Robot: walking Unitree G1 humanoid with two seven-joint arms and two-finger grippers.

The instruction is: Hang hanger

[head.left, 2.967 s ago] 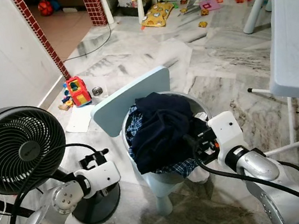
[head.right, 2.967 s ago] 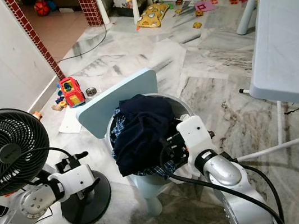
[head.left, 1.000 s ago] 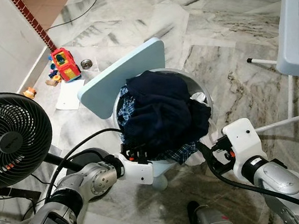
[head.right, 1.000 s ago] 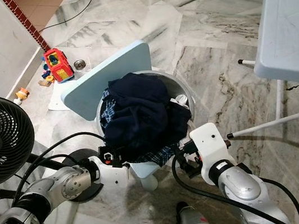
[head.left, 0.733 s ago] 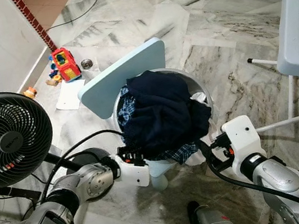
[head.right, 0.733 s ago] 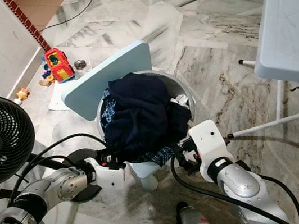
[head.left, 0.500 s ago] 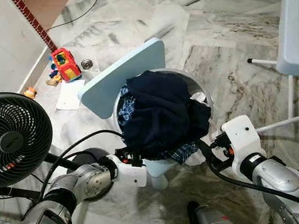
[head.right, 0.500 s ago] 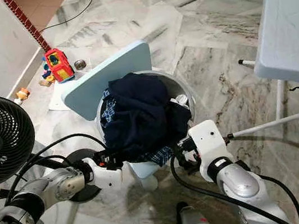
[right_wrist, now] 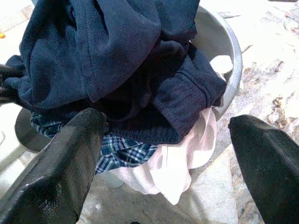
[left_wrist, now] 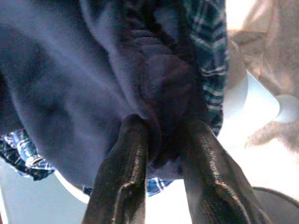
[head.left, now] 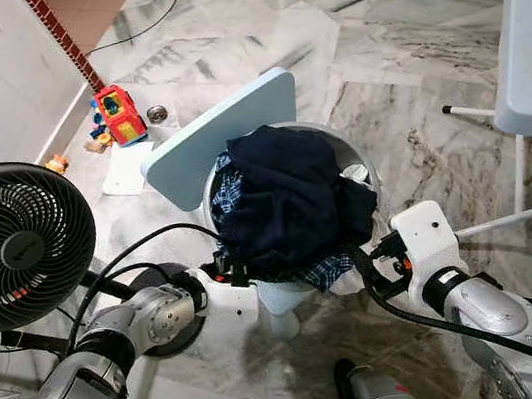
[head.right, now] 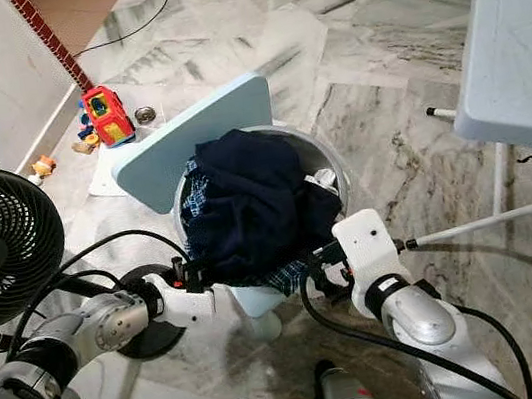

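Our left claw (left_wrist: 161, 154) has closed in since a second ago and now pinches the navy garment (head.left: 286, 196) in the basket (head.right: 335, 173), right claw (right_wrist: 163, 154) wide open, empty; no hanger yet.

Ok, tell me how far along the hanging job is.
Nothing is hung yet, and I can make out no hanger. The dark blue garment still lies heaped in the grey basket. In hand: the left end effector has pinched a fold of it, while the right end effector waits open at the basket's near side. Lifting and hanging remain.
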